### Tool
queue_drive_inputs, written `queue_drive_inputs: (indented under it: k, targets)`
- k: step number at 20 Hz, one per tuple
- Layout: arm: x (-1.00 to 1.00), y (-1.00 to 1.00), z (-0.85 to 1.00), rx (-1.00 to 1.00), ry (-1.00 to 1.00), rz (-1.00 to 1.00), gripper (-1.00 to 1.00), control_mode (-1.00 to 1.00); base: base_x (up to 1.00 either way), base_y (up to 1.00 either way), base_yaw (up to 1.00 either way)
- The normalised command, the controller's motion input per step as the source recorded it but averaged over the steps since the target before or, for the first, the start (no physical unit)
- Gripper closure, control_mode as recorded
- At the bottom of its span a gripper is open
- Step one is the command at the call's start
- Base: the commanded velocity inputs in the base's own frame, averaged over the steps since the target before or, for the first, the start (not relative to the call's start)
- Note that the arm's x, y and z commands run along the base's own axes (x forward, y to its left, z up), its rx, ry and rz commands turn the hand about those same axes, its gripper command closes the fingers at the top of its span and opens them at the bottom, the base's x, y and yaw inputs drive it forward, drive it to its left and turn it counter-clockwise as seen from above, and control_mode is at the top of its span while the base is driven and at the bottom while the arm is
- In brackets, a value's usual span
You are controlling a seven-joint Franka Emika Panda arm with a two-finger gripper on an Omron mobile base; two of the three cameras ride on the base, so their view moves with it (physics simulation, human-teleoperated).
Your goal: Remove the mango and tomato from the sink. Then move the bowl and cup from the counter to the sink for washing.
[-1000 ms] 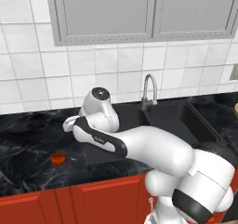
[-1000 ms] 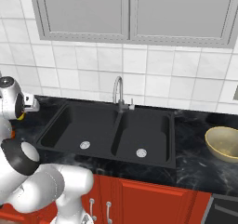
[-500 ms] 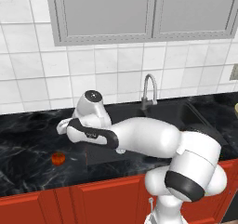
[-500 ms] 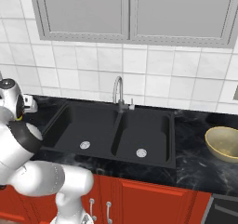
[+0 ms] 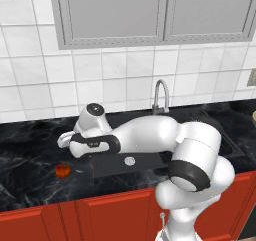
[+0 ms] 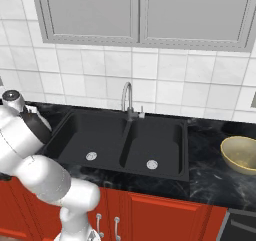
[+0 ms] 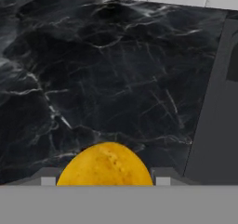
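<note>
Mango (image 7: 105, 165), bottom centre of the hand view, looks round and slippery, so our tool (image 7: 105, 180) grasps its widest middle above the table (image 7: 107, 79).

The counter (image 5: 30, 170) is black stone with thin white lines. Red cupboard doors (image 6: 165, 220) sit under it. White tiles (image 6: 165, 70) cover the wall. Grey cupboards (image 5: 150, 10) hang up high.
</note>
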Motion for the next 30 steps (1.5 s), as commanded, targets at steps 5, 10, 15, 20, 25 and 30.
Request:
queue_drive_inputs:
  k: [5, 10, 15, 20, 25, 30]
  targets:
    - [0.22, 0.15, -0.30, 0.00, 0.07, 0.00, 1.00, -1.00, 0.00, 0.00, 0.00]
    - [0.22, 0.17, -0.28, 0.00, 0.06, 0.00, 1.00, -1.00, 0.00, 0.00, 0.00]
    - [0.19, 0.19, -0.27, 0.00, 0.04, 0.00, 1.00, -1.00, 0.00, 0.00, 0.00]
    - [0.13, 0.20, -0.26, 0.00, 0.00, 0.00, 1.00, -1.00, 0.00, 0.00, 0.00]
    - [0.14, 0.19, -0.22, 0.00, 0.00, 0.00, 1.00, -1.00, 0.00, 0.00, 0.00]
    - [0.14, 0.14, -0.21, 0.00, 0.00, -0.01, 1.00, -1.00, 0.00, 0.00, 0.00]
